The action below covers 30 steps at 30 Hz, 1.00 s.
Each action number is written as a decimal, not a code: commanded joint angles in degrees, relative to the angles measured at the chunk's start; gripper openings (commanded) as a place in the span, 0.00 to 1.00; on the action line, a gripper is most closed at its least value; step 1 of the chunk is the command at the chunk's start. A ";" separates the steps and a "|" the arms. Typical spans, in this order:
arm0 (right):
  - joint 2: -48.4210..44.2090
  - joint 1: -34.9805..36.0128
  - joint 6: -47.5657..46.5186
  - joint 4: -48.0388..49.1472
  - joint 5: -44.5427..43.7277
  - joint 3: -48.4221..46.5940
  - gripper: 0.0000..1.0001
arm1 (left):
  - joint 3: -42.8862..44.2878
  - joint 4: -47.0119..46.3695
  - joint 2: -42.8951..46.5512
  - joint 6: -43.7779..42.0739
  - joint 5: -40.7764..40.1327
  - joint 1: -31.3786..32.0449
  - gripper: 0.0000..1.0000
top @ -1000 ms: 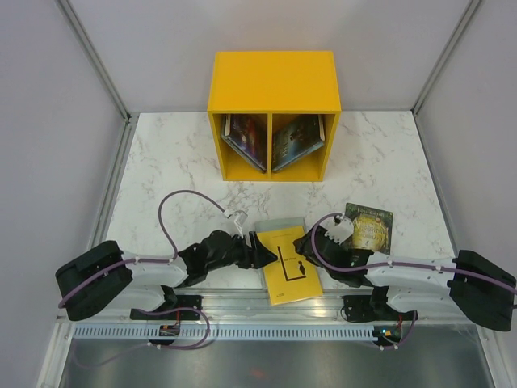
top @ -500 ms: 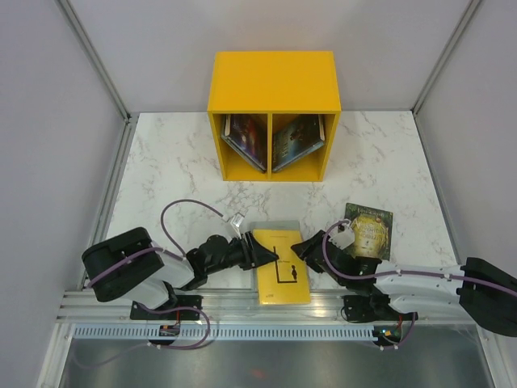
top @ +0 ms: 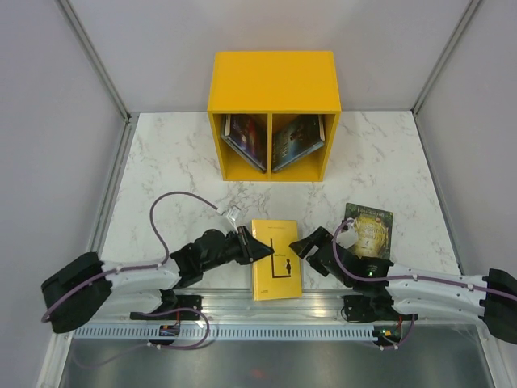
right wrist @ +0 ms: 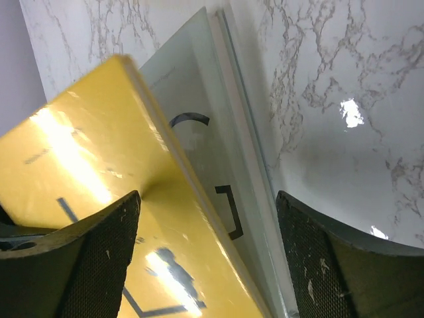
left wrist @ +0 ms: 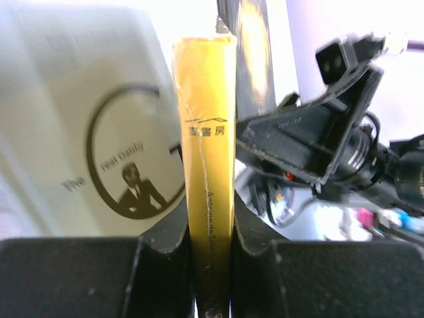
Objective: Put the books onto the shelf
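Note:
A yellow book (top: 276, 260) is held up near the table's front edge, above a pale book (right wrist: 199, 112) with a dark circle drawing (left wrist: 99, 159). My left gripper (top: 253, 246) is shut on the yellow book's spine (left wrist: 211, 172) from the left, both pads pressed against it. At the book's right edge my right gripper (top: 305, 245) stands open, its fingers (right wrist: 99, 265) spread over the yellow cover (right wrist: 86, 172) and the pale book without gripping either. A dark green book (top: 368, 230) lies flat on the right. The yellow shelf (top: 275, 85) stands at the back, with dark books (top: 246, 137) leaning in both compartments.
White marble tabletop (top: 170, 162) bounded by grey walls and a metal rail (top: 266, 303) along the front. Purple cables (top: 174, 202) loop off both arms. In the left wrist view the right arm's wrist (left wrist: 318, 146) is close behind the yellow book.
The yellow book has swung from slanted to square with the table edge. My left gripper has closed on its spine. My right gripper has opened and risen a little.

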<state>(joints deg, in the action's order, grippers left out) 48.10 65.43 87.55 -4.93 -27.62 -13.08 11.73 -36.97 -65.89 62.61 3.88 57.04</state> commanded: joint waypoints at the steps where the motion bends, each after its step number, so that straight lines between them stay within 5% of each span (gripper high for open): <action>1: -2.39 0.31 -2.03 -9.57 -2.88 -3.26 0.86 | 5.58 19.01 12.33 -10.48 -13.15 0.09 0.02; 5: -4.76 0.40 -1.86 -10.45 -3.67 -2.48 0.87 | 11.28 29.40 22.01 -16.54 -22.67 0.01 0.02; 15: -6.96 0.40 -2.21 -11.33 -3.32 -2.65 0.86 | 27.20 32.32 18.17 -27.62 -42.97 -1.66 0.02; 30: -12.32 0.40 -2.91 -15.72 -4.02 -2.30 0.85 | 35.38 18.26 5.60 -31.15 -42.38 -13.09 0.02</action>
<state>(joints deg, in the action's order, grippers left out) 36.23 65.52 85.27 -19.40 -30.11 -14.44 43.29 -6.96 -59.57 32.99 -35.94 45.17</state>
